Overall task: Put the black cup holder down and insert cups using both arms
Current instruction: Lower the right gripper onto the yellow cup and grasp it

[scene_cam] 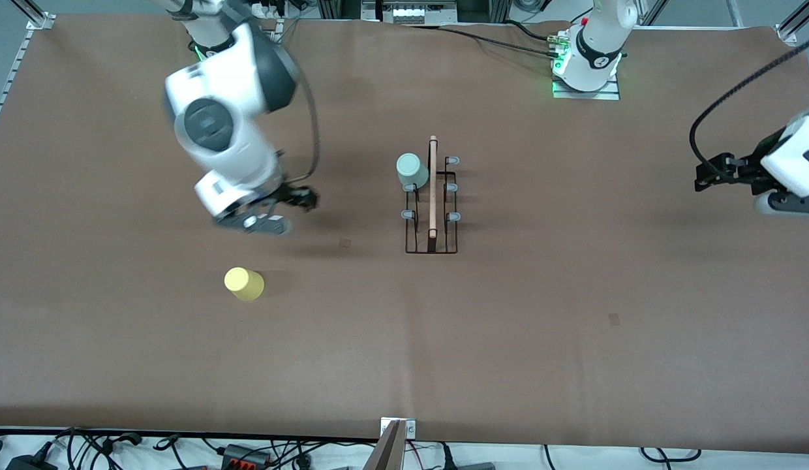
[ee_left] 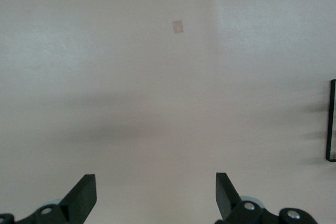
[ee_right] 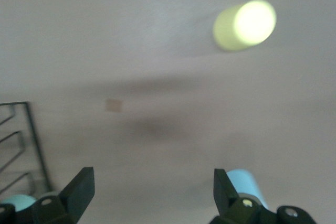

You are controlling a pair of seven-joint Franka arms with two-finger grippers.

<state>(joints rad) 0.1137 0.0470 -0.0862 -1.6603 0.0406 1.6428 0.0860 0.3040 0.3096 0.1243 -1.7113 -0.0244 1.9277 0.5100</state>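
The black cup holder (scene_cam: 431, 203) stood mid-table with the pale green cup (scene_cam: 412, 170) on a peg. The yellow cup (scene_cam: 244, 284) remained unplaced on the table. What looked like a light blue cup (ee_right: 245, 183) lay under the empty, open right end effector (ee_right: 149, 195); the left end effector (ee_left: 156, 198) waited open.

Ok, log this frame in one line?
rack: placed | green cup: on peg | yellow cup: loose | right gripper: open, empty | left gripper: open, waiting
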